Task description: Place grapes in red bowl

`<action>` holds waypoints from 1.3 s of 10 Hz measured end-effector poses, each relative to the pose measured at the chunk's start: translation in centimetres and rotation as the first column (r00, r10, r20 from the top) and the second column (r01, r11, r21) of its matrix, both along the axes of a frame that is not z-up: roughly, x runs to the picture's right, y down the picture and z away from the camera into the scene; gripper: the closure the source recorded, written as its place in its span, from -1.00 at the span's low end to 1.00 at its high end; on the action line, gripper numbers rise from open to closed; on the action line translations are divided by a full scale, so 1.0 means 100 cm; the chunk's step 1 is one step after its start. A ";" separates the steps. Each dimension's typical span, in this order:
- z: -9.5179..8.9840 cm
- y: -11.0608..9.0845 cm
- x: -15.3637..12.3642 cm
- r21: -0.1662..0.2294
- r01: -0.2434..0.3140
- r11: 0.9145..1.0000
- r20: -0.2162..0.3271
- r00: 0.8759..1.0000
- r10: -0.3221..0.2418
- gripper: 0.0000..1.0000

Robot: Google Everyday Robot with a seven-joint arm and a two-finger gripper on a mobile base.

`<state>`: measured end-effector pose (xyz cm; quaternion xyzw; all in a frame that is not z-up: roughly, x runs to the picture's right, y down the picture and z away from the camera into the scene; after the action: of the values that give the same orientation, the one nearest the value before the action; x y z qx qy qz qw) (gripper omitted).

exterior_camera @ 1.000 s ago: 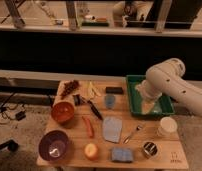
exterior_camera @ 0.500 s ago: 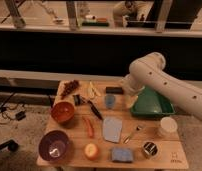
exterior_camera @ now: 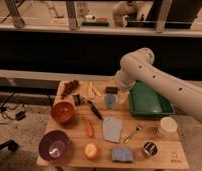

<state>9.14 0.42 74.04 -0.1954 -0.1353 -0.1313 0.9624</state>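
The grapes (exterior_camera: pixel 70 88), a dark red-purple bunch, lie at the back left corner of the wooden table (exterior_camera: pixel 144 162). The red bowl (exterior_camera: pixel 63 112) stands just in front of them and holds nothing that I can see. My white arm reaches in from the right and bends down over the back middle of the table. Its gripper (exterior_camera: pixel 120 94) hangs at the arm's lower end, well to the right of the grapes and apart from them, open and holding nothing.
A purple bowl (exterior_camera: pixel 54 145) and an orange fruit (exterior_camera: pixel 91 150) sit at the front left. A green tray (exterior_camera: pixel 149 100) is at the back right, with a white cup (exterior_camera: pixel 167 126) and a metal can (exterior_camera: pixel 151 149) in front of it. A blue sponge (exterior_camera: pixel 122 154), a fork (exterior_camera: pixel 133 134) and small tools fill the middle.
The arm has swung left, from over the green tray to the back middle of the table, closer to the grapes. Nothing on the table has moved.
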 end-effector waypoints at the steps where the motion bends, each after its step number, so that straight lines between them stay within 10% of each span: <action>1: 0.000 0.000 -0.002 -0.002 -0.001 1.000 0.003 1.000 0.001 -0.60; 6: 0.001 0.000 -0.001 0.002 -0.001 1.000 0.007 1.000 0.001 -0.60; 13: 0.054 -0.037 -0.058 0.019 0.041 0.999 0.089 0.995 -0.042 -0.60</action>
<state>3.31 -3.24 79.41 -0.1840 -0.1732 -0.1611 0.9540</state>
